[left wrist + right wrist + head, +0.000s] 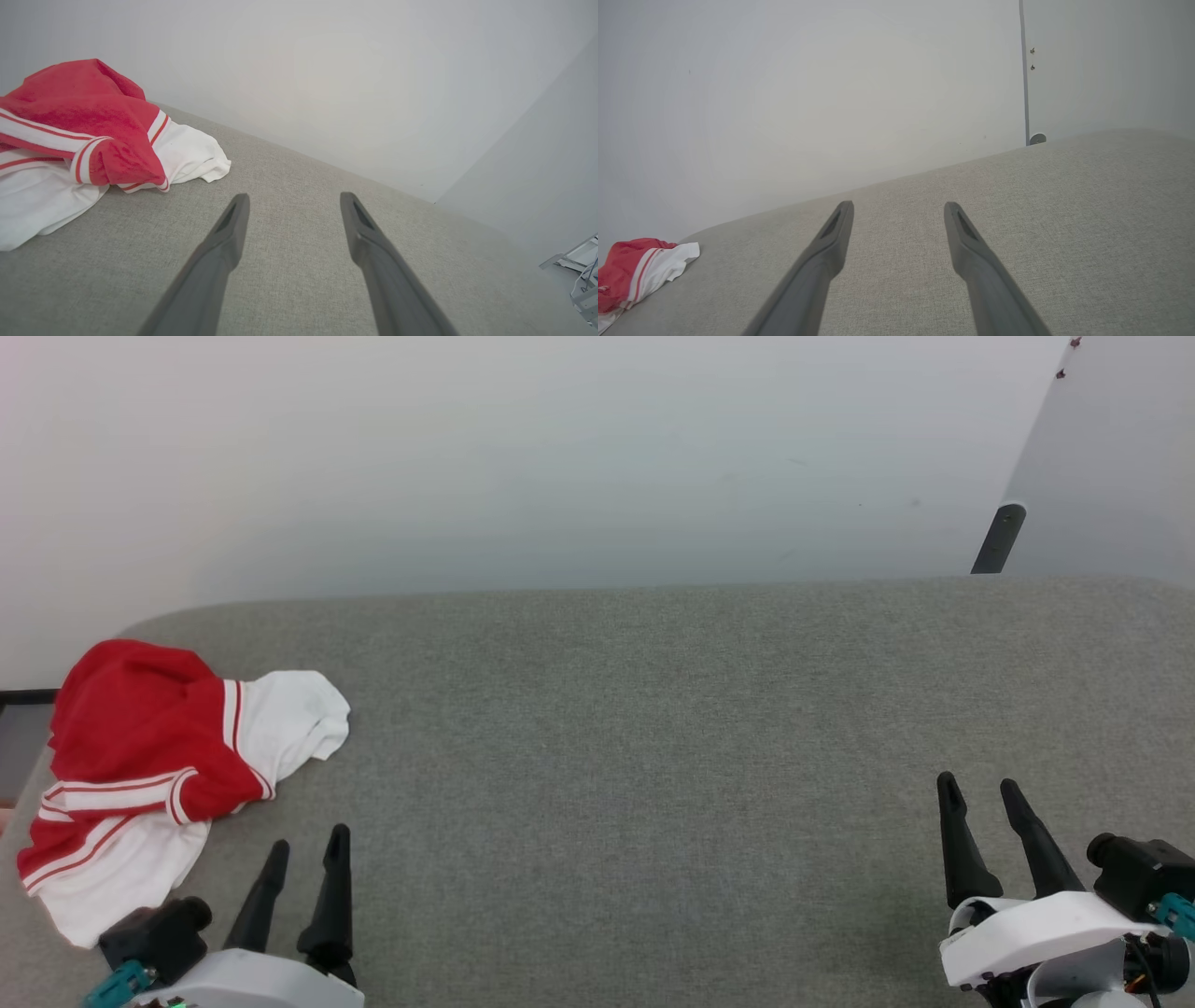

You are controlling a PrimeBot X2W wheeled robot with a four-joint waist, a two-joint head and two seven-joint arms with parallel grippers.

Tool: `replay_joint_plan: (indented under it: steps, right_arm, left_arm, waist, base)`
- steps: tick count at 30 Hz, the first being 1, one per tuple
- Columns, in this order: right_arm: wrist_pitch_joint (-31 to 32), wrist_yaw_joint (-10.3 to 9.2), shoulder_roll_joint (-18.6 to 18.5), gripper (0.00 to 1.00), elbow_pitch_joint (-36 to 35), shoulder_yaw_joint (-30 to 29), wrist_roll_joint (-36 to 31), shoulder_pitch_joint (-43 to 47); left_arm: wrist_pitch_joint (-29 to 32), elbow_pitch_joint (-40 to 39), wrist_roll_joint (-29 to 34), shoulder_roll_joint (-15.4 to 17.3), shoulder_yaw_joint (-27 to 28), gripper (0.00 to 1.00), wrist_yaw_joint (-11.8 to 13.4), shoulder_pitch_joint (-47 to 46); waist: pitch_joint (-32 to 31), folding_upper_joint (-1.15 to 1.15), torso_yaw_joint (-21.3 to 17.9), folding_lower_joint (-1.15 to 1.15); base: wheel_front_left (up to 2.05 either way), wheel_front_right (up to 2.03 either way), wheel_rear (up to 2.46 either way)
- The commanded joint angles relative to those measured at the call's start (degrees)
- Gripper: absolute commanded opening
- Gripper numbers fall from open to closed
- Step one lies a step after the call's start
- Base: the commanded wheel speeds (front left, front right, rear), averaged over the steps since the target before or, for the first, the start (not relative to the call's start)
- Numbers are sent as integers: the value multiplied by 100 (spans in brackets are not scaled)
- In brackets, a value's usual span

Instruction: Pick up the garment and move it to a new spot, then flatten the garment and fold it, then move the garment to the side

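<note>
- Nothing done yet: garment (149, 756) is seen crumpled just ahead-left of left claw (308, 837), not gripped.
- Left claw and right claw (978, 780) are held apart, empty; garment well apart from right claw.
- Pickup, move, flattening, folding, side placement judged outstanding.

Bunched garment (140, 747) at left edge of surface (653, 728); own folds hide most of it. Left wrist view: cut by left picture edge. Right wrist view: cut at bottom-left corner. Behind far edge, dark post (997, 539), foot hidden; wall specks (1061, 374) too small to tell
</note>
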Motion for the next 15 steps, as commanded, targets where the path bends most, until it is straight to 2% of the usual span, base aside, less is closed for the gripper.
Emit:
replay_joint_plan:
  steps: [1, 15]
  right_arm:
    - [-54, 4, 6, 100, -62, -5, -189, -74]
    - [-142, 4, 10, 100, -149, -57, -895, -78]
  left_arm:
    - [-60, -77, 156, 61, -3, 100, 18, -28]
    - [-226, -194, 848, 57, 120, 100, -75, 83]
  waist:
    - [-4, 0, -2, 0]
    - [-34, 0, 2, 0]
  base:
    - [0, 0, 0]
    - [0, 0, 0]
